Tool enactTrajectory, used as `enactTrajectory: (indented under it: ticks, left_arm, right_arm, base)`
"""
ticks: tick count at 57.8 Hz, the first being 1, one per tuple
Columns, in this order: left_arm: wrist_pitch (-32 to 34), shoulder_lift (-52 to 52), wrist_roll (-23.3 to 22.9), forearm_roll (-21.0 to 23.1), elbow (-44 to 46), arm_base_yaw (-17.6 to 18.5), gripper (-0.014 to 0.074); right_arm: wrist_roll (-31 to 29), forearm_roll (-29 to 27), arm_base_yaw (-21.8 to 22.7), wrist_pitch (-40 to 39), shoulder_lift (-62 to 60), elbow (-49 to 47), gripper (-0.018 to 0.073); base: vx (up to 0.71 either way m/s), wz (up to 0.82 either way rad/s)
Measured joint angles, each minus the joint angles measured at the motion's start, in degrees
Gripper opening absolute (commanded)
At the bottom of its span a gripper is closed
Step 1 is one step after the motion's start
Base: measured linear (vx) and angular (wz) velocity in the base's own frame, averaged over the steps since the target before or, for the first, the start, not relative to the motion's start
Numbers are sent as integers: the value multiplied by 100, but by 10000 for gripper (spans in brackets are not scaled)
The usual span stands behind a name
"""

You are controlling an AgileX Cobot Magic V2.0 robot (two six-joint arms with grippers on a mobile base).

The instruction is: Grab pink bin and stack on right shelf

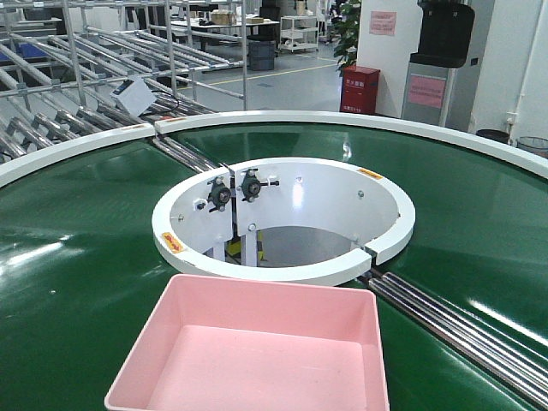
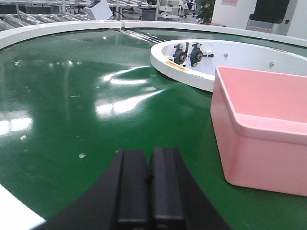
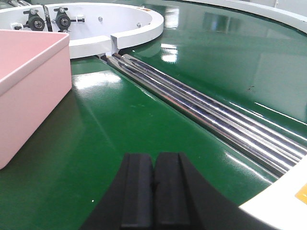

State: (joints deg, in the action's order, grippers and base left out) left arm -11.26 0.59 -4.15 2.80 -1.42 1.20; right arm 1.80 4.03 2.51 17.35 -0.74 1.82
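Observation:
The pink bin (image 1: 257,355) sits empty on the green conveyor belt (image 1: 77,282) at the front centre, just before the white inner ring (image 1: 282,265). In the left wrist view the bin (image 2: 261,143) is to the right of my left gripper (image 2: 149,155), which is shut and empty over the belt. In the right wrist view the bin (image 3: 29,91) is to the left of my right gripper (image 3: 154,160), also shut and empty. Neither gripper touches the bin. The dark right shelf is out of view.
Steel rollers (image 1: 462,330) cross the belt to the right of the bin and show in the right wrist view (image 3: 211,112). Grey roller racks (image 1: 77,94) stand at the back left. A red box (image 1: 360,89) and a water dispenser (image 1: 438,64) stand behind.

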Motion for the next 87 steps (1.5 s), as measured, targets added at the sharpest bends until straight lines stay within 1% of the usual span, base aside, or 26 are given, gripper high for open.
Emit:
enactTrajectory:
  ticks: [30, 38, 45, 54, 62, 65, 68, 71, 74, 78, 82, 87]
  left_arm:
    - [0, 0, 0, 0, 0, 0, -8]
    - [144, 0, 0, 0, 0, 0, -8]
    - [292, 0, 0, 0, 0, 0, -8]
    - [606, 0, 0, 0, 0, 0, -8]
    - [1167, 0, 0, 0, 0, 0, -8]
    - [1470, 0, 0, 0, 0, 0, -8]
    - [1645, 0, 0, 0, 38, 0, -8]
    - [1515, -28, 30, 0, 264, 0, -8]
    - [1126, -195, 191, 0, 754, 0, -8]
    - [565, -578, 467, -2, 1429, 0, -8]
    - [147, -1112, 844, -2, 2199, 0, -6]
    - [16, -1753, 1065, -6, 2657, 0, 3]
  right_arm:
    - [0, 0, 0, 8, 0, 0, -11]
    - [7, 168, 0, -9, 0, 0, -11]
    - [80, 202, 0, -264, 0, 0, -11]
    - [85, 222, 0, -964, 0, 0, -11]
    - [91, 246, 0, -1735, 0, 0, -11]
    - [175, 246, 0, -1795, 0, -20, -11]
    - [280, 246, 0, -1625, 60, -173, -11]
    - [310, 246, 0, -1359, 215, -503, -11]
    - [323, 246, 0, -1082, 519, -1004, -11]
    - [323, 246, 0, -894, 1010, -1644, -11]
    - [328, 246, 0, -836, 1602, -2158, -11]
    - [328, 246, 0, -831, 2292, -2547, -8]
  base:
    - [0, 0]
    - [0, 0]
    - [0, 0]
    - [0, 0]
    - [0, 0]
    - [0, 0]
    - [0, 0]
    - [0, 0]
    - [0, 0]
    - [0, 0]
    - [0, 0]
    - [0, 0]
